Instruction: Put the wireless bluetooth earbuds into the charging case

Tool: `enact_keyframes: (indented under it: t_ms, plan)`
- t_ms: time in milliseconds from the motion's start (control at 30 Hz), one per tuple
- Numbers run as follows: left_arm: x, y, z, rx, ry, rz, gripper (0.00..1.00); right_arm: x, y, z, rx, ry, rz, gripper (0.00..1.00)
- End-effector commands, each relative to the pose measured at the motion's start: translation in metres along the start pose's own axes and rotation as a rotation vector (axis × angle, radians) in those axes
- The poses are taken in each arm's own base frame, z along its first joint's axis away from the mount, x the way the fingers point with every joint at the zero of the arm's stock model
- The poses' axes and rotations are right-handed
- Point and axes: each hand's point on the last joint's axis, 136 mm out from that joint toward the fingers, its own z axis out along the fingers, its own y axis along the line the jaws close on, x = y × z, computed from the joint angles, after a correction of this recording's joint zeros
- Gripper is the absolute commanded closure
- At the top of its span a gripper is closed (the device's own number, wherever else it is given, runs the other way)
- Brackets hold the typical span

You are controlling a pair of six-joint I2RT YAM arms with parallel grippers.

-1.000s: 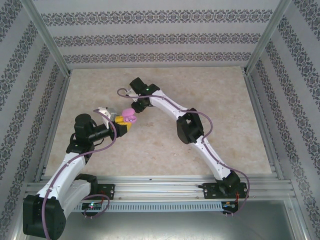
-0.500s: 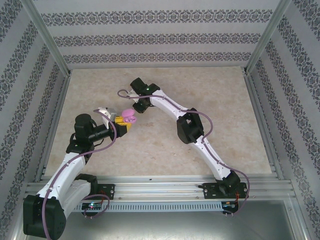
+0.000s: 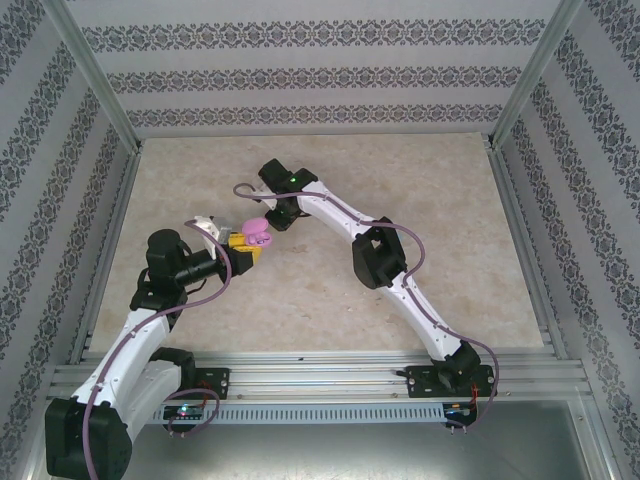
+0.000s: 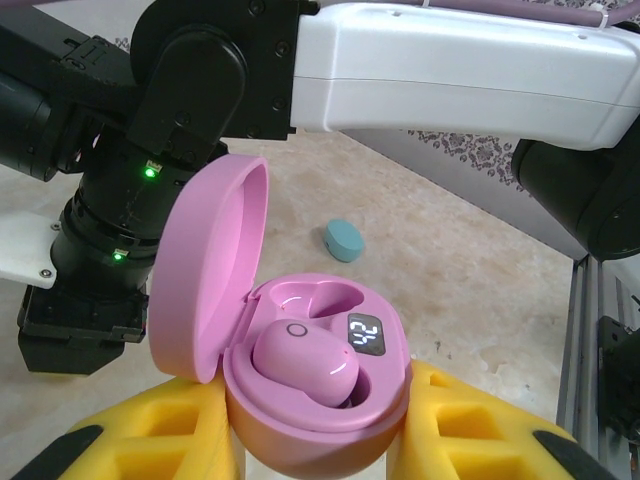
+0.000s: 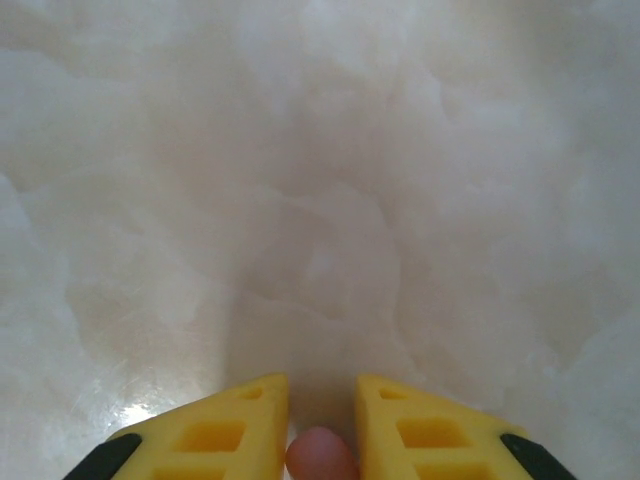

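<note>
pink earbud (image 5: 321,460) cut off below, charging case (image 4: 300,440) base cropped

I see my right gripper (image 5: 322,388) pinched narrower than a second ago, its yellow jaws now drawn in on the pink earbud (image 5: 321,458). From overhead, that gripper has crept a touch toward 5 o'clock, at the 1 o'clock side of the charging case (image 3: 258,232). My left arm (image 3: 125,345) has barely moved.
</note>
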Motion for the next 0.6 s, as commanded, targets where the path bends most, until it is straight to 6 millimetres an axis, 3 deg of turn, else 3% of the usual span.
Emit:
enact_keyframes:
  t_ms: [0,267,567]
  plan:
    - [-0.013,-0.002,-0.003,-0.005,-0.024,0.042,0.76,0.016,0.001,-0.004,0.009,0.067,0.025,0.77]
    - [-0.014,-0.003,-0.004,-0.003,-0.029,0.041,0.76,0.027,-0.002,-0.012,0.002,0.108,0.048,0.69]
    - [-0.012,-0.005,-0.005,-0.001,-0.03,0.036,0.76,0.042,0.003,-0.01,-0.018,0.163,0.065,0.76]
